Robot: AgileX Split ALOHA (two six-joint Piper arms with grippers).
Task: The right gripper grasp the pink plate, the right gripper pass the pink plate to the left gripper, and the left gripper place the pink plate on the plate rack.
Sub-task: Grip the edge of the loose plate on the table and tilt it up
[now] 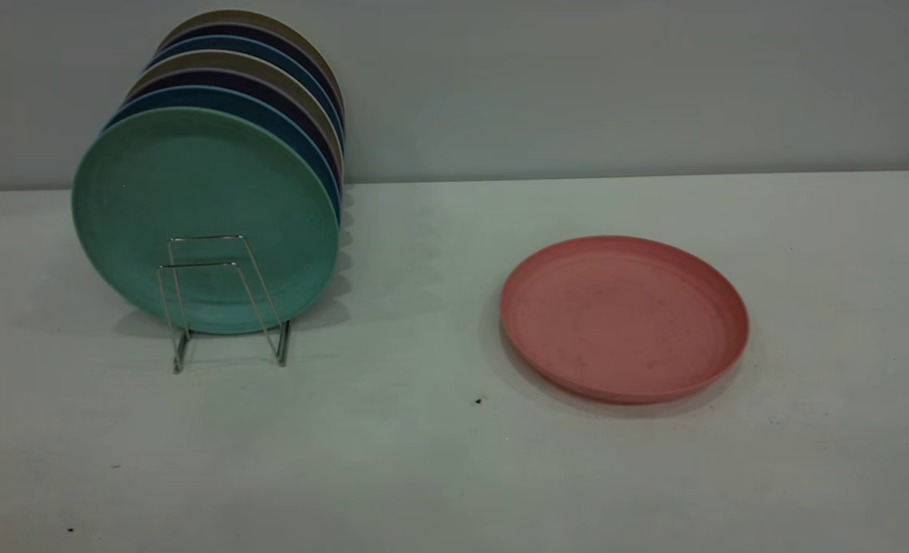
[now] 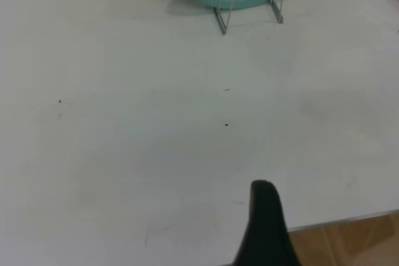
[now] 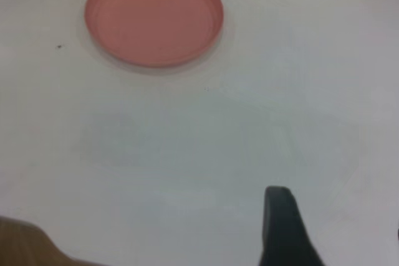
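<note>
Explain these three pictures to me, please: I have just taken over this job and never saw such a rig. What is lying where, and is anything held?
The wide picture comes from a camera outside, facing the table. The round salmon-pink plate lies flat there, untouched. The thin silver wire rack holds a row of upright plates, the green plate in front. The other two pictures come from cameras on each arm's wrist. Each shows one dark finger: the left pincer short of the rack, the right pincer short of the pink plate. Nothing is held.

The pink plate (image 1: 623, 317) lies flat on the table (image 1: 424, 461), well apart from the plate rack (image 1: 224, 303) holding upright plates (image 1: 205, 207).
</note>
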